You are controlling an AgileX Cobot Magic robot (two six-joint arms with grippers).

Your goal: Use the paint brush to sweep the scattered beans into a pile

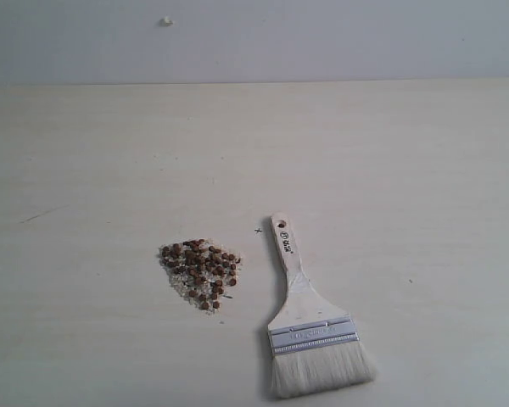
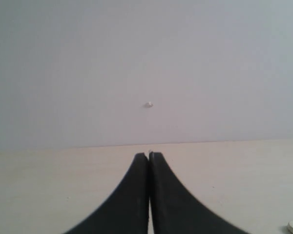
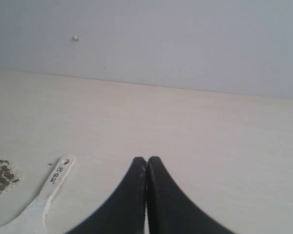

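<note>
Both closed, empty: left end effector (image 2: 149,155), right end effector (image 3: 146,159). Beside the right one, paint brush (image 3: 51,183) bristles and some beans (image 3: 1,176) are cut off.

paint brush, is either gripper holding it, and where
Nothing is held: left gripper and right gripper are shut and empty; the paint brush lies free on the table.

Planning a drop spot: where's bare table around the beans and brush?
Bare: far table, from wall to beans; left of the beans; right of the paint brush. Crowded: narrow strip between beans and its handle.
</note>
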